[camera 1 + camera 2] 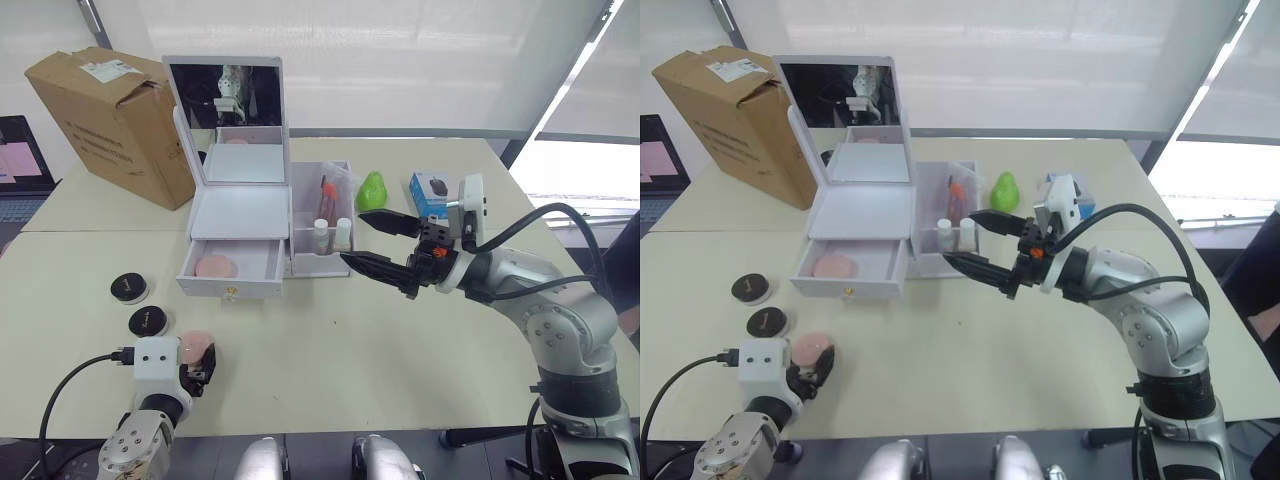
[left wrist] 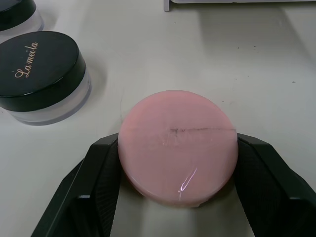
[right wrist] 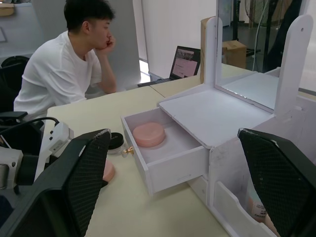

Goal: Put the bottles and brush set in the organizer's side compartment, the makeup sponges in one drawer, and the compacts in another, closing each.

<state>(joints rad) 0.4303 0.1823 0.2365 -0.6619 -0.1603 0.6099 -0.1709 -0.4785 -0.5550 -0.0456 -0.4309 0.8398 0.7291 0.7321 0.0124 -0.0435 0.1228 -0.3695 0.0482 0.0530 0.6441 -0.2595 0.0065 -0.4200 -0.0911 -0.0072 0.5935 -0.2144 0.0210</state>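
Pink and round, a makeup sponge [image 2: 177, 148] is sitting on the cream worktop [image 1: 400, 340] between the two black fingers [image 2: 94, 192] of the left claw [image 1: 197, 362], which are pressing against its sides and gripping it. Just beside it, toward the worktop's left edge, two black-lidded compacts [image 1: 147, 321] [image 1: 129, 288] are resting apart from each other. Further back the white organizer [image 1: 240, 215] is standing with its mirror lid raised and one drawer [image 1: 232, 270] pulled out; a second pink sponge [image 1: 212, 267] is lying inside that drawer. In the organizer's side compartment [image 1: 325, 225], two small white bottles [image 1: 320, 234] [image 1: 343, 233] are standing upright at the front, with the brush set [image 1: 327, 192] behind them. The right claw [image 1: 382, 246] is hovering above the worktop just beside the side compartment, its fingers spread wide and holding nothing. A green pear-shaped object [image 1: 372, 188] and a blue box [image 1: 432, 193] are sitting behind it. A cardboard box [image 1: 115, 120] is standing at the far left, and a person in a white shirt [image 3: 64, 69] is sitting at the worktop.
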